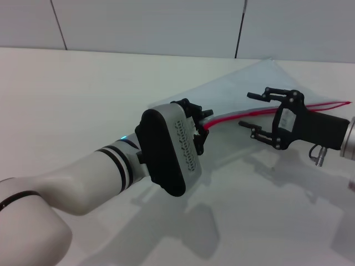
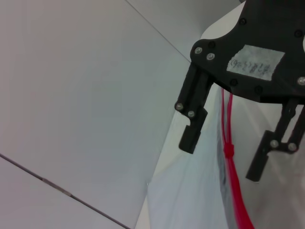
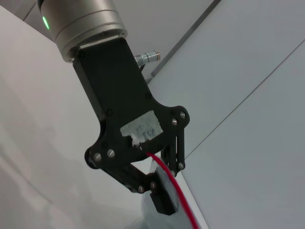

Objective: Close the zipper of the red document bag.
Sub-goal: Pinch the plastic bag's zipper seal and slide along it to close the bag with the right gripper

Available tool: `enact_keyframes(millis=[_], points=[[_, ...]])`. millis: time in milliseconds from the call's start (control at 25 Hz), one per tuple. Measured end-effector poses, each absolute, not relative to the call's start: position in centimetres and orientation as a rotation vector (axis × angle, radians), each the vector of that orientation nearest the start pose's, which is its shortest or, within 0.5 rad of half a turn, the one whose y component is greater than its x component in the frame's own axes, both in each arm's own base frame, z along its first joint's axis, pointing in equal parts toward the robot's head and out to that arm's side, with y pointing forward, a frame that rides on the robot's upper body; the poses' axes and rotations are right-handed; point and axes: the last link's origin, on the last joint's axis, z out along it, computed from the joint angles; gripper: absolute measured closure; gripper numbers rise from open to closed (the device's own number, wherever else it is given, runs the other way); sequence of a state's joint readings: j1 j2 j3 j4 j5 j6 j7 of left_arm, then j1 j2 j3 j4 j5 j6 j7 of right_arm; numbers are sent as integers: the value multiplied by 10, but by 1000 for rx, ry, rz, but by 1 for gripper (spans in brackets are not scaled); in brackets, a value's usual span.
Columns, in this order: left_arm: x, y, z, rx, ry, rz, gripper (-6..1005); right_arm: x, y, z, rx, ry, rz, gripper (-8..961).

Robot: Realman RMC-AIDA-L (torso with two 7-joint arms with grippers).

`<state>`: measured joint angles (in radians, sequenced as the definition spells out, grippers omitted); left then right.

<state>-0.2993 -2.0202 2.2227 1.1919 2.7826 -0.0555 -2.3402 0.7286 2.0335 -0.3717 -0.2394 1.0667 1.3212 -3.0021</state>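
The red document bag (image 1: 249, 83) is a translucent pale pouch held up off the white table, slanting toward the back right. Its zipper (image 1: 333, 104) is a thin red strip along the near edge. My left gripper (image 1: 198, 123) is shut on the bag's left corner, where the red strip ends; the right wrist view shows the left gripper (image 3: 164, 198) with the zipper (image 3: 181, 200) coming out of it. My right gripper (image 1: 248, 110) is open, its fingers on either side of the strip. In the left wrist view the right gripper (image 2: 221, 160) straddles the zipper's small slider (image 2: 229, 150).
The white table (image 1: 83, 111) stretches to the left and front of the bag. A pale panelled wall (image 1: 144, 22) rises behind it. My left forearm (image 1: 83, 183) fills the lower left of the head view.
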Motion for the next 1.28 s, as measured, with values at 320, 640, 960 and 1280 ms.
enact_keyframes(millis=[320,640,960,1280], points=[[-166,329,-103,-2231,413,-59,947,249,372,-32,-2402,-623,409,575],[-166,329,-103,-2230,416,-61,948,249,371,-34,-2419,-638,396,683],[-166,330,-104,-2232,415,-60,948,249,372,-33,-2420,-656,379,737],[-166,330,-104,-2233,416,-59,949,251,373,-32,-2417,-659,370,801]])
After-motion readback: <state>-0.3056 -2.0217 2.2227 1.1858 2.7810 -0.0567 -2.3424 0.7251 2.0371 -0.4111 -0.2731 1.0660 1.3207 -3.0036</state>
